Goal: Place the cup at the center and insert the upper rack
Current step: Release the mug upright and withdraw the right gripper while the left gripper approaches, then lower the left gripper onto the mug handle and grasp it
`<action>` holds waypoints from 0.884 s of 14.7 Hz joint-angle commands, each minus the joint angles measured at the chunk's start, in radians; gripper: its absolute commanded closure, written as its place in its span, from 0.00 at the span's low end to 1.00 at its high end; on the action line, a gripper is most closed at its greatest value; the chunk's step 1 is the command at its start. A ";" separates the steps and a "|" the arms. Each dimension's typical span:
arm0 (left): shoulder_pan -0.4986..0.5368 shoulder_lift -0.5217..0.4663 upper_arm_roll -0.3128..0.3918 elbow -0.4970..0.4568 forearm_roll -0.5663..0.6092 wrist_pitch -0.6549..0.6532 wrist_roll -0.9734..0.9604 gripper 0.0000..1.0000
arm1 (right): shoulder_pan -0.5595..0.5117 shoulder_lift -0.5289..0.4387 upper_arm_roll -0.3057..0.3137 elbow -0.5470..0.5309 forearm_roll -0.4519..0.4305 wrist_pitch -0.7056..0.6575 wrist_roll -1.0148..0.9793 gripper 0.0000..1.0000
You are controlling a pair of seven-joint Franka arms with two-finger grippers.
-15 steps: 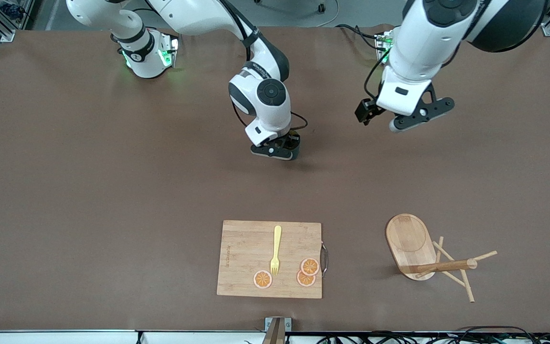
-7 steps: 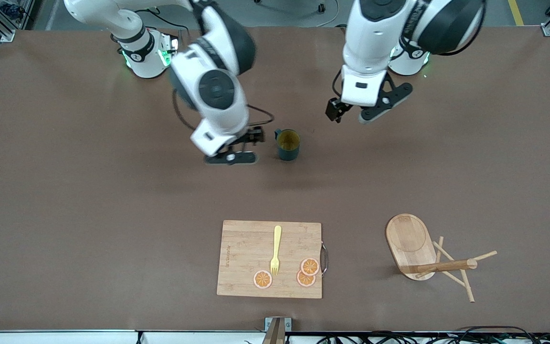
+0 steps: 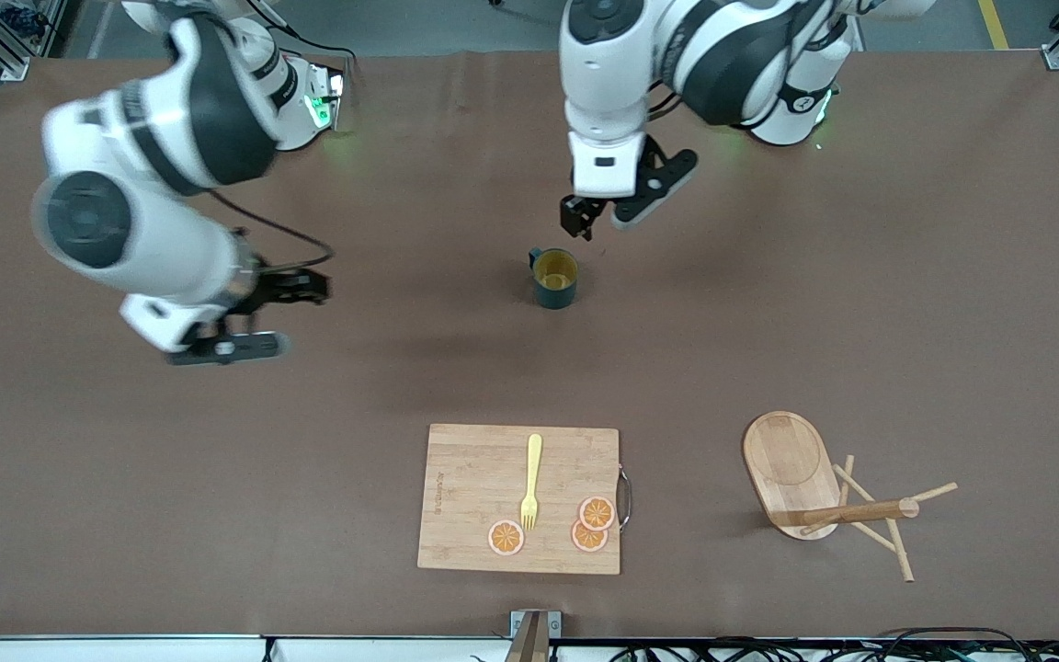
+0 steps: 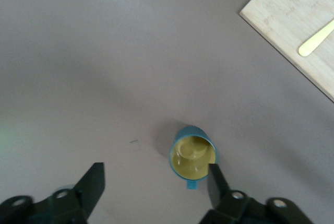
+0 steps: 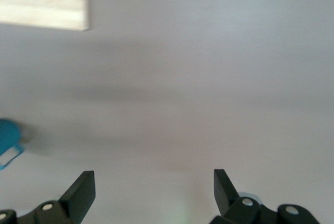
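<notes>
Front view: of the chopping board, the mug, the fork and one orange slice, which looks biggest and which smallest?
1. Chopping board, by far the largest.
2. Fork, long but thin.
3. Mug, then an orange slice: the slice looks smallest in that view.

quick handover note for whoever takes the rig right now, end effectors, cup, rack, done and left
Left end effector: open, empty, in the air beside the small dark teal mug with yellow inside.
Right end effector: open, empty, over bare table toward the right arm's end.
Mug: upright at mid-table, free of both.
Light wooden mug stand with oval base: standing upright toward the left arm's end, nearer the front camera.
Done: cup placed.
Left: the rack step, untouched.
</notes>
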 commanded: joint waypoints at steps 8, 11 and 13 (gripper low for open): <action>-0.313 0.380 0.018 0.224 0.404 0.001 -0.564 0.15 | -0.273 -0.081 0.027 -0.051 -0.104 0.002 -0.170 0.00; -0.362 0.442 0.024 0.225 0.511 -0.019 -0.638 0.17 | -0.285 -0.081 0.027 -0.051 -0.121 0.004 -0.227 0.00; -0.434 0.473 0.085 0.245 0.535 -0.030 -0.664 0.19 | -0.303 -0.081 0.027 -0.057 -0.116 0.009 -0.256 0.00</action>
